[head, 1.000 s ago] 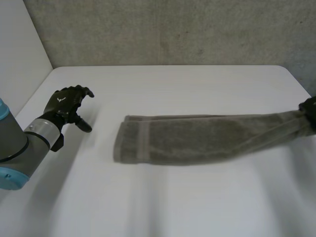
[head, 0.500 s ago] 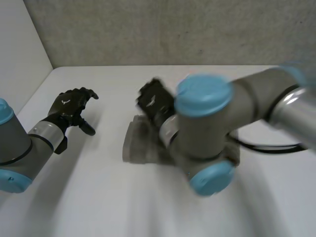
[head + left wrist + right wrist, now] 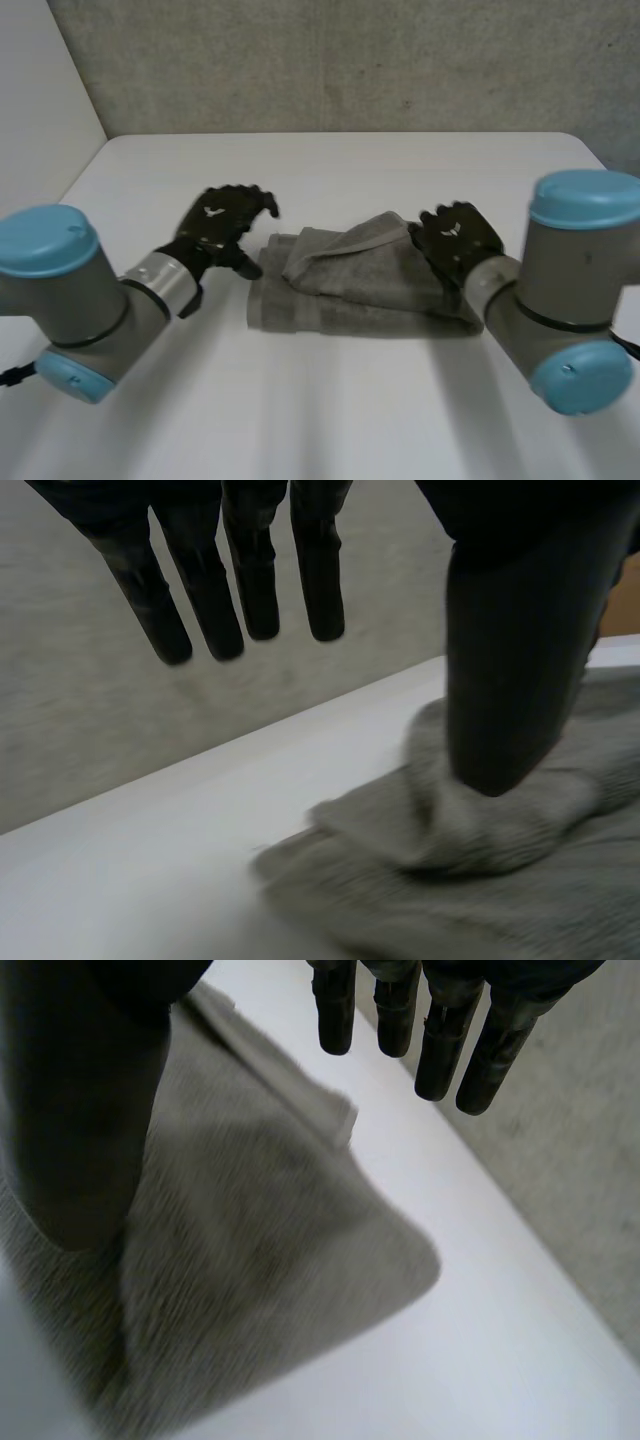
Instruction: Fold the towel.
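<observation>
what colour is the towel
The towel is a plain grey-brown, close to taupe. The head view shows it best.

a white table (image 3: 330, 420), its top smooth and matte, stands with its far edge along a speckled grey wall (image 3: 350, 60). a plain white panel (image 3: 40, 110) rises beside the table at the head view's left and meets the grey wall in a corner behind the table.

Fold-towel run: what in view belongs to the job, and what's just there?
Job: towel, bunched over itself; left robot hand, open; right robot hand, open.
Just there: table; wall behind it.
</observation>
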Controlling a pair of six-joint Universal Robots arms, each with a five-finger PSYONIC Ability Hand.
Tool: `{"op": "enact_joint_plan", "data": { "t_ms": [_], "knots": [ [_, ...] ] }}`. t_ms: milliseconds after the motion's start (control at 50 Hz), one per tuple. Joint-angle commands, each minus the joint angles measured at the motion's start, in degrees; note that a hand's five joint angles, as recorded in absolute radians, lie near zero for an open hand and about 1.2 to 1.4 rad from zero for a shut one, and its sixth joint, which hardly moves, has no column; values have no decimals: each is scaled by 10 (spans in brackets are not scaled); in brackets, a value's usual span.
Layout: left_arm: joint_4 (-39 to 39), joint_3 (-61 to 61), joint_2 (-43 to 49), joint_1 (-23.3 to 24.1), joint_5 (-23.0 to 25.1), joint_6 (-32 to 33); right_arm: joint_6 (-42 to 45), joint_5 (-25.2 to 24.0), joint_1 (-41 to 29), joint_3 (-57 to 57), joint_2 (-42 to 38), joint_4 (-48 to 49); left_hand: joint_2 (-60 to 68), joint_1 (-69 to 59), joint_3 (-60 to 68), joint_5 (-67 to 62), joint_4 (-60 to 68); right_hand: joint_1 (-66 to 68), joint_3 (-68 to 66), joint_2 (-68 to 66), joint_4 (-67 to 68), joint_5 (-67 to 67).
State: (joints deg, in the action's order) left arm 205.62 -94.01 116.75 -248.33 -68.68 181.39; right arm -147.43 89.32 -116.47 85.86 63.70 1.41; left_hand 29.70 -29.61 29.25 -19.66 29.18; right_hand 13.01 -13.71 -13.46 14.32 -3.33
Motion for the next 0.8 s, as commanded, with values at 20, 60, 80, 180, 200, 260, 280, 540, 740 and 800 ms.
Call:
{"op": "enact_joint_plan", "data": {
  "t_ms": [20,60,80,180,200,260,280,540,740,800],
  "knots": [
    [-7,65,64,50,50,36,-14,-34,41,92,20,25,108,-109,112,-108,113,-30,37,35,-43,33],
    [-11,82,80,57,50,50,-14,-35,44,107,25,34,106,-107,111,-107,111,-30,37,35,-43,33],
    [-19,100,96,65,50,65,-14,-36,46,120,29,44,105,-105,109,-105,110,-30,37,35,-43,33],
    [-68,152,139,83,49,108,-13,-37,51,141,34,62,105,-105,109,-105,110,-30,37,35,-43,33],
    [-86,169,152,86,47,122,-13,-37,51,143,34,65,103,-104,107,-103,108,-30,37,35,-43,33],
    [-104,185,163,87,45,134,-13,-37,51,144,34,66,103,-104,107,-103,108,-30,37,35,-43,33],
    [-121,198,173,87,41,143,-12,-37,51,144,34,66,103,-104,107,-103,108,-30,37,35,-43,33],
    [-149,225,195,87,-28,167,-8,-38,52,143,34,68,108,-109,112,-108,113,-30,37,35,-43,33],
    [-148,228,197,87,-29,189,-8,-38,51,147,34,69,237,-238,242,-238,243,-30,37,35,-43,33],
    [-148,230,203,87,-29,199,-7,-38,51,148,34,69,261,-262,265,-261,266,-30,37,35,-43,33]
  ]
}}
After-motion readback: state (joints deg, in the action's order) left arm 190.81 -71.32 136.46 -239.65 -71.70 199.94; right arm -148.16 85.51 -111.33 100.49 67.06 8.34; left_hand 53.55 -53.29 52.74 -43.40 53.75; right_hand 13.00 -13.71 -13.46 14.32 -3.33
